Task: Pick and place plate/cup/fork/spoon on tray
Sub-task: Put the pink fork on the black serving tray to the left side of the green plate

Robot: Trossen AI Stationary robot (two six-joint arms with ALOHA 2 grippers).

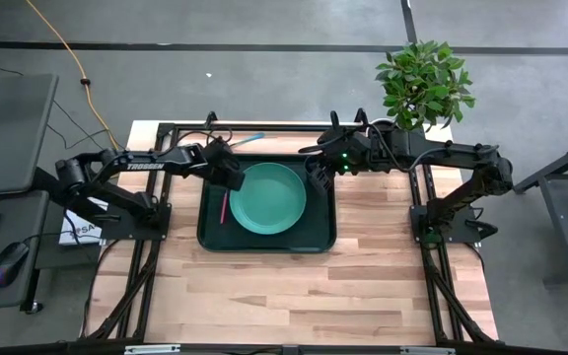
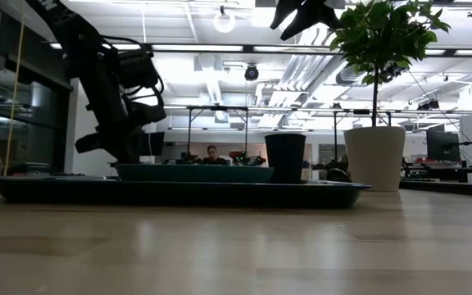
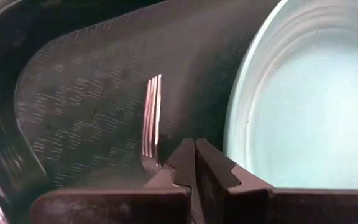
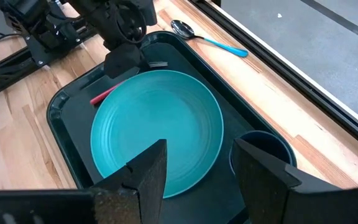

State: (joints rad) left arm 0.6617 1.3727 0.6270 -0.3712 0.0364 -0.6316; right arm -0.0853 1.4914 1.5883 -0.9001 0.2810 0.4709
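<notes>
Plate [image 4: 157, 130], cup [image 4: 260, 152] and fork [image 4: 114, 90] lie on tray [image 4: 64, 109]. Spoon [image 4: 207, 37] remains on table [image 4: 303, 134] just beyond tray's far rim, long axis along that rim. Left gripper [image 3: 194, 155], fingers closed and empty above fork tines, looks nearer. Right gripper [image 4: 197, 155] partly open over cup.

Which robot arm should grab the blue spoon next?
Probably the left: its gripper hangs at the tray's far end, nearer the teal-handled metal spoon lying outside. The right gripper waits by the dark cup.
</notes>
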